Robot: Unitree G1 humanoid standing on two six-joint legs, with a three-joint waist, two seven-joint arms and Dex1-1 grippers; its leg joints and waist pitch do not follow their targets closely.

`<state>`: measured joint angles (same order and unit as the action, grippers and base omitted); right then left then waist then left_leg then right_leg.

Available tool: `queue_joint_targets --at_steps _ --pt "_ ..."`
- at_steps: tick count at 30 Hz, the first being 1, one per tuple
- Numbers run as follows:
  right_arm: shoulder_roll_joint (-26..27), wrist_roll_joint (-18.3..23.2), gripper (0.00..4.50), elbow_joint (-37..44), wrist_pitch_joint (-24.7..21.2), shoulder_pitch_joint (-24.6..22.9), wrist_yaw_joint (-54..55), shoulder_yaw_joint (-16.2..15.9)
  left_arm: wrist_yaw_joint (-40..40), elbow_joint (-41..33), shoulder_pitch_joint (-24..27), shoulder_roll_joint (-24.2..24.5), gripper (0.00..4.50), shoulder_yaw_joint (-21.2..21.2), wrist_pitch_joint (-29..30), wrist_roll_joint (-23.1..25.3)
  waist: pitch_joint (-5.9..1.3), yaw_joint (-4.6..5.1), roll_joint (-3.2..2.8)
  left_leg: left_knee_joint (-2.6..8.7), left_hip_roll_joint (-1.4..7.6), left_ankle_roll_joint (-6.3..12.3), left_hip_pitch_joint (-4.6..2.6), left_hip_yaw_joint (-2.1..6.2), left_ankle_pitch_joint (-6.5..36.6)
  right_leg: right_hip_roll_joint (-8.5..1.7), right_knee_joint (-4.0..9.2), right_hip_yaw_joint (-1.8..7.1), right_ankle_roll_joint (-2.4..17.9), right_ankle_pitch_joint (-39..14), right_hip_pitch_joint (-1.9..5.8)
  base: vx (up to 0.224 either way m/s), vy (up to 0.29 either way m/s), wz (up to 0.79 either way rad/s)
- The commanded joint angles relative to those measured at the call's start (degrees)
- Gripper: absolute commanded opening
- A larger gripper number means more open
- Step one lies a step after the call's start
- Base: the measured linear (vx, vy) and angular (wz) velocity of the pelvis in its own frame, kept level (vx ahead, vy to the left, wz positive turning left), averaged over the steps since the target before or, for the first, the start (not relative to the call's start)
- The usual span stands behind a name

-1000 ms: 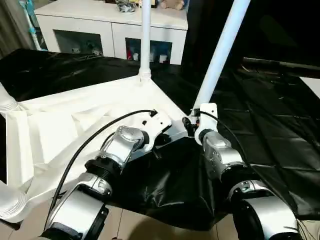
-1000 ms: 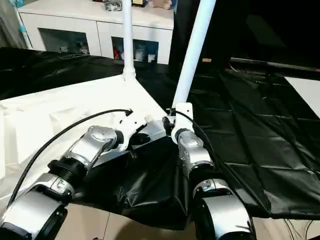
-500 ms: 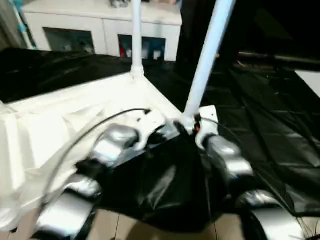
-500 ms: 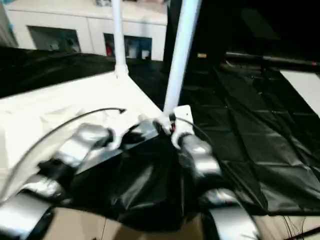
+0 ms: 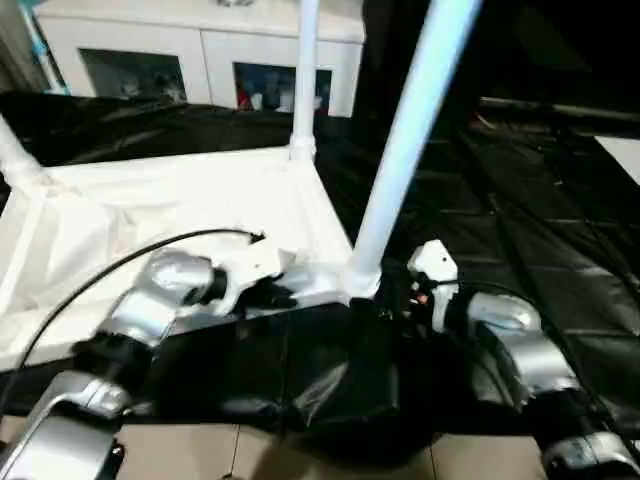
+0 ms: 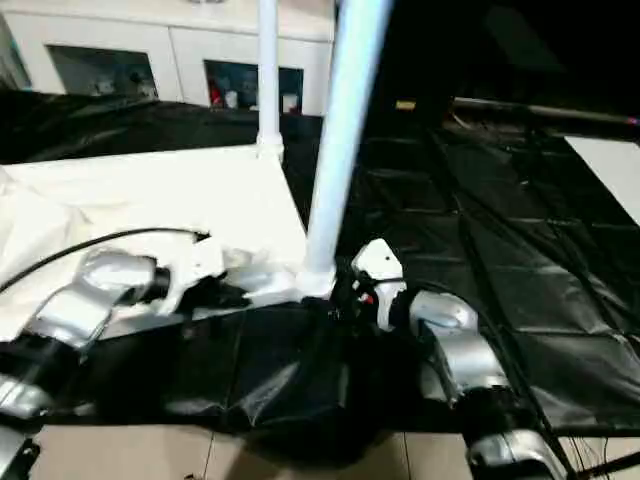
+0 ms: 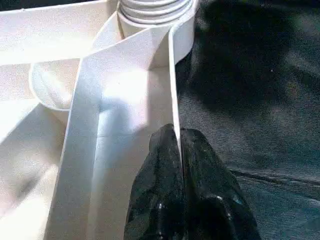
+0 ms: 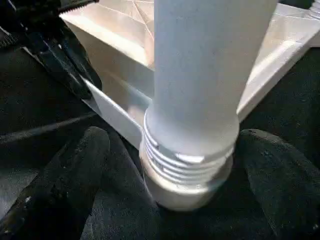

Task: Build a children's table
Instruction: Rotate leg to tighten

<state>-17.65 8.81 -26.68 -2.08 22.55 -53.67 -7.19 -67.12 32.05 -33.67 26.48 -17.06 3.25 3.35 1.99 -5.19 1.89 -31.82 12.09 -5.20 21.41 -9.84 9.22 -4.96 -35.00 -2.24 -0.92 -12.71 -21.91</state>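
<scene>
The children's table (image 5: 170, 210) lies upside down on a black sheet, its ribbed underside facing up. One white tube leg (image 5: 405, 150) rises, leaning a little, from the near right corner socket (image 8: 187, 180). A second leg (image 5: 303, 80) stands at the far corner and a third (image 5: 15, 155) at the far left. My left gripper (image 7: 177, 137) is shut on the thin rim wall just beside the near right corner. My right gripper (image 8: 185, 150) is open, one black finger (image 8: 75, 165) on each side of the leg's threaded base, not touching it.
A white cabinet (image 5: 150, 50) with glass doors stands behind the table. The crinkled black sheet (image 5: 520, 220) spreads to the right and hangs over the near edge onto the tiled floor (image 5: 300, 450). A black cable (image 5: 120, 265) loops over my left forearm.
The camera has shifted. My right gripper has opened wider and drawn back from the near right leg's base, which now stands in its socket alone. My left gripper keeps its hold on the rim.
</scene>
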Motion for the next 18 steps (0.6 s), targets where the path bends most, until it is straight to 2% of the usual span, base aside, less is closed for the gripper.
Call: queue_joint_targets --at_steps 1,4,9,11,12,14,15,17,18 --pt "-0.18 0.23 4.36 2.07 -0.87 -0.02 -0.43 -0.19 -0.68 0.17 0.82 -0.92 0.55 -0.88 -0.43 -0.29 -2.81 -0.16 -0.40 3.45 1.08 1.49 -1.07 -0.33 12.94 -2.31 3.57 1.62 13.76 -0.78 2.04 0.000 0.000 0.00" --pt "0.01 0.21 4.36 2.89 -1.50 -0.23 -0.59 -0.81 -0.54 -0.28 0.77 -1.53 0.80 -1.39 -1.67 -0.17 -2.97 -0.22 -0.33 3.19 0.96 2.00 -0.88 -0.34 10.13 -2.27 3.23 1.59 13.67 2.44 2.26 0.000 0.000 0.00" --pt "-0.08 0.47 4.36 3.93 -2.53 -0.31 -0.71 -0.89 -0.60 2.23 -0.58 -2.39 0.80 -2.14 -2.50 0.63 -3.28 -0.26 -0.23 2.64 0.70 3.57 -0.81 -0.40 6.20 -2.08 2.63 1.51 14.34 8.86 2.52 0.000 0.000 0.00" --pt "-0.14 0.49 4.36 4.12 -2.60 -0.31 -0.62 -0.88 0.14 4.92 -1.83 -2.85 0.80 -1.94 -3.45 1.16 -3.21 -0.34 -0.21 2.63 0.70 3.91 -0.81 -0.42 6.54 -2.21 2.69 1.49 14.44 8.11 2.55 0.000 0.000 0.00" --pt "-0.14 0.51 4.36 4.18 -2.66 -0.30 -0.60 -0.86 0.34 5.61 -2.15 -3.00 0.80 -1.81 -3.71 1.21 -3.16 -0.34 -0.40 2.65 0.68 3.72 -0.87 -0.42 7.32 -2.20 2.86 1.50 14.32 6.94 2.50 0.000 0.000 0.00" --pt "-0.16 0.48 4.36 4.32 -2.76 -0.33 -0.52 -0.83 0.18 6.26 -2.49 -3.21 0.80 -1.56 -3.75 0.98 -3.11 -0.38 -0.32 2.73 0.76 3.27 -0.84 -0.37 8.13 -2.28 2.85 1.51 14.29 5.71 2.56 0.000 0.000 0.00" --pt "-0.15 0.44 4.36 4.36 -2.81 -0.33 -0.49 -0.82 0.17 6.50 -2.61 -3.34 0.80 -1.37 -3.91 0.77 -3.14 -0.42 -0.55 2.73 0.80 3.09 -0.90 -0.34 8.39 -2.32 2.84 1.51 14.30 5.43 2.53 0.000 0.000 0.00" --pt "-0.24 0.29 4.36 4.70 -2.94 -0.54 -0.41 -0.86 0.04 7.37 -3.28 -3.80 0.80 -1.03 -3.72 0.29 -3.13 -0.36 -0.41 2.72 0.78 2.77 -0.92 -0.35 8.81 -2.25 2.86 1.51 14.44 5.24 2.50 0.000 0.000 0.00" --pt "-0.24 0.24 4.36 4.78 -2.97 -0.62 -0.38 -0.88 -0.09 7.82 -3.49 -3.89 0.80 -1.08 -3.39 0.30 -3.22 -0.42 -0.68 2.67 0.79 2.72 -0.94 -0.30 8.57 -2.28 2.74 1.51 14.57 5.78 2.55 0.000 0.000 0.00"
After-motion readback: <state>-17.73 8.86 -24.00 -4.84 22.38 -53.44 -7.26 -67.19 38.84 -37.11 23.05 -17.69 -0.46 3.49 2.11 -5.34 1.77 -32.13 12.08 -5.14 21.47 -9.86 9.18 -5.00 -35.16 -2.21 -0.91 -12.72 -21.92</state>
